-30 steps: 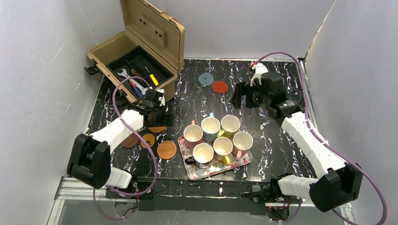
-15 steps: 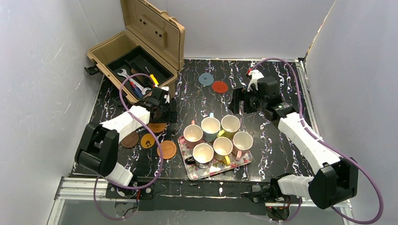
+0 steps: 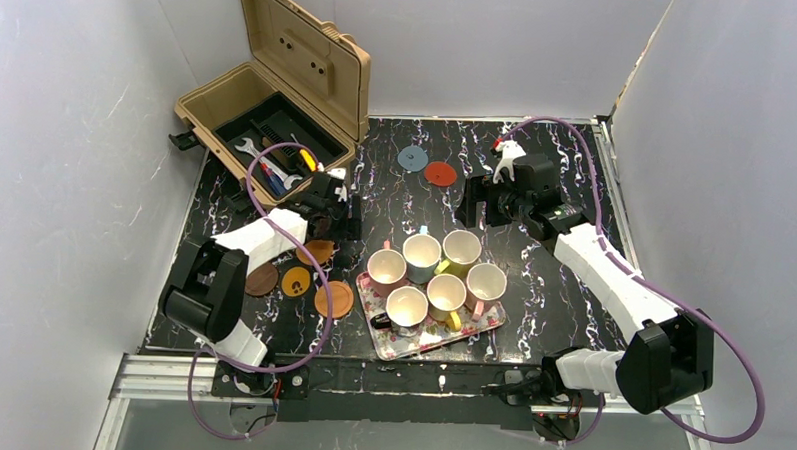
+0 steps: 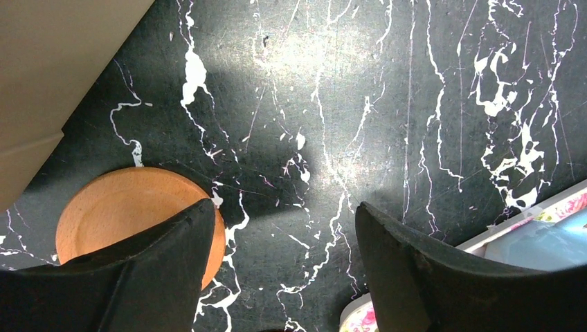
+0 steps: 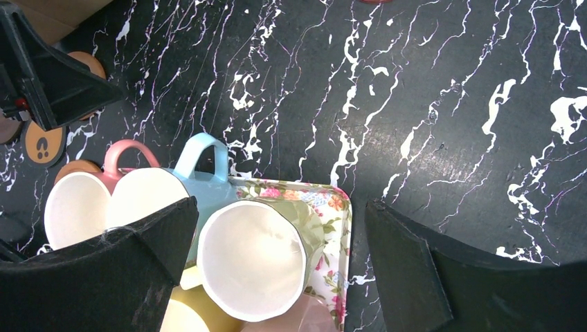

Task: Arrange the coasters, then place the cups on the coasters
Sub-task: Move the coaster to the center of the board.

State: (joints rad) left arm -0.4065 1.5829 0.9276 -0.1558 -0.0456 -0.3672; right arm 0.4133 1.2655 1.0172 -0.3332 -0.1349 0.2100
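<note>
Several cups stand close together on the floral tray [image 3: 481, 328]: a pink one [image 3: 386, 268], a blue one [image 3: 421, 256] and a green one [image 5: 249, 259] among them. My right gripper [image 5: 282, 206] hangs open above the table just behind the green cup without touching it. An orange coaster [image 4: 118, 214] lies flat on the table, partly hidden behind the left finger [image 4: 173, 270] of my open left gripper [image 4: 284, 207]; nothing sits between its fingers. A blue-grey coaster [image 3: 412, 157] and a red one [image 3: 439, 173] lie at the back. Dark brown [image 3: 262, 279], yellow-orange [image 3: 295, 280] and orange [image 3: 334, 299] coasters lie at the front left.
An open tan toolbox [image 3: 268, 120] with tools stands at the back left, close behind my left gripper [image 3: 340, 215]. A tray corner [image 4: 363, 319] shows beside the left gripper's right finger. My right gripper [image 3: 477, 200] is just behind the tray.
My left gripper has moved right and away from the front, off the orange coaster, which stays on the table. My right gripper has shifted slightly left.
</note>
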